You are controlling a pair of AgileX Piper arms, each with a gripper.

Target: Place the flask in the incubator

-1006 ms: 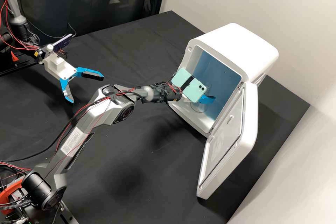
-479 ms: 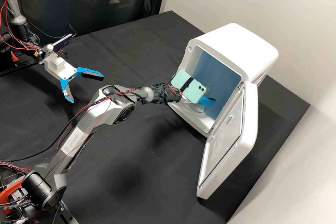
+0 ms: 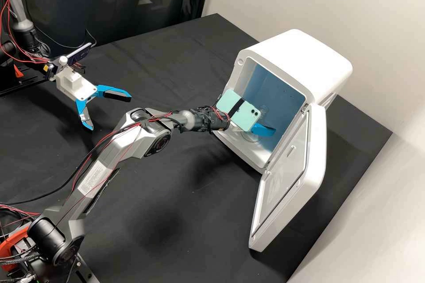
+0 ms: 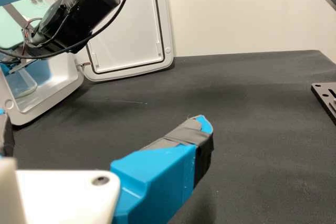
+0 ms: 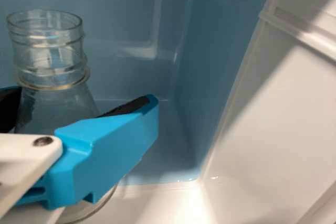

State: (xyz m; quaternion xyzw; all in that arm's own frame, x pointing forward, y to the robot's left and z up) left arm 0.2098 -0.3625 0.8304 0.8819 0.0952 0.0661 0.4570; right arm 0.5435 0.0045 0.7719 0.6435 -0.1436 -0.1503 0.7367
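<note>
The white incubator (image 3: 301, 57) with a pale blue inside stands at the bench's right edge, its door (image 3: 292, 172) swung fully open. A clear glass flask (image 5: 47, 56) stands upright on the incubator's floor, and in the high view it (image 3: 264, 110) is mostly hidden behind the wrist. My right gripper (image 3: 264, 124) is inside the chamber. In the right wrist view this gripper (image 5: 79, 103) is open, with a blue finger (image 5: 105, 145) on each side of the flask's lower body. My left gripper (image 3: 99, 104) hangs open and empty over the bench's far left.
The right arm (image 3: 141, 130) stretches across the middle of the bench to the incubator mouth. A mint-green camera block (image 3: 238, 112) on its wrist covers part of the opening. Red cables and a mount (image 3: 17, 48) sit at the far left.
The right gripper's visible blue finger has swung outward and down inside the chamber, and the wrist has drawn back slightly. The left arm has not moved.
</note>
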